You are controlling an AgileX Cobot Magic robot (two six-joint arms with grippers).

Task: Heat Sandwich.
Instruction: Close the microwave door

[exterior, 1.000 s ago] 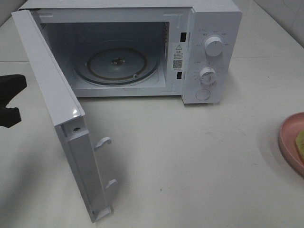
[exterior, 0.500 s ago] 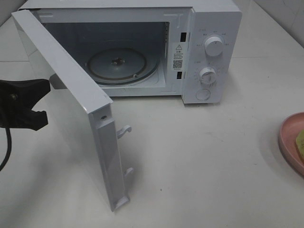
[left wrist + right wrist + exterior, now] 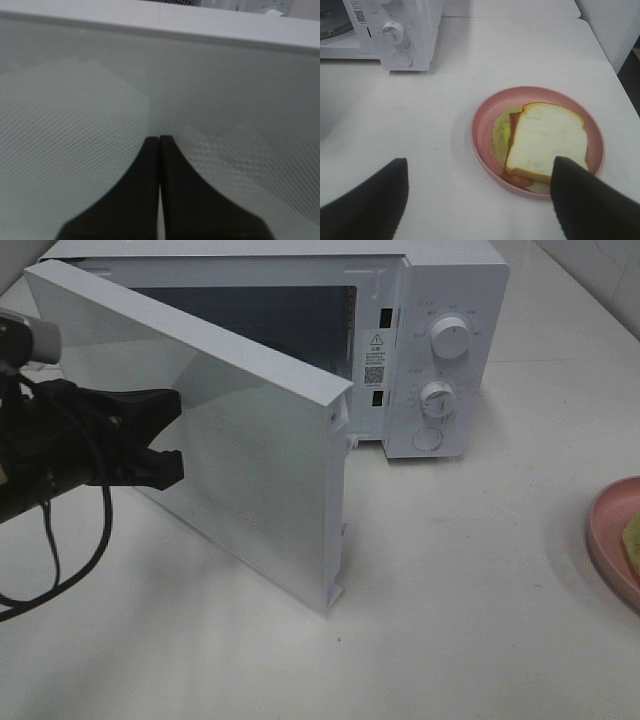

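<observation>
Count: 1 microwave (image 3: 440, 300) w/ 1 door (image 3: 250, 450). 2 round knobs (image 3: 450, 338) on its panel, plus 1 round button (image 3: 428, 439) below them. 1 pink plate (image 3: 485, 120), 1 sandwich (image 3: 547, 140) on it. 2 claws: left claw (image 3: 159, 145), right claw (image 3: 480, 170). 1 tabletop (image 3: 480, 590).

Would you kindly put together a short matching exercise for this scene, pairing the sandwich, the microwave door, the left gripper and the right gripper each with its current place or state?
Column one:
1. sandwich
2. microwave door
3. left gripper
4. right gripper

Column two:
A. shut, tips at the door's outer face
B. on the pink plate, outside the microwave
C. open, above the table near the plate
D. partly open

Pairs: 1-B, 2-D, 3-A, 4-C
</observation>
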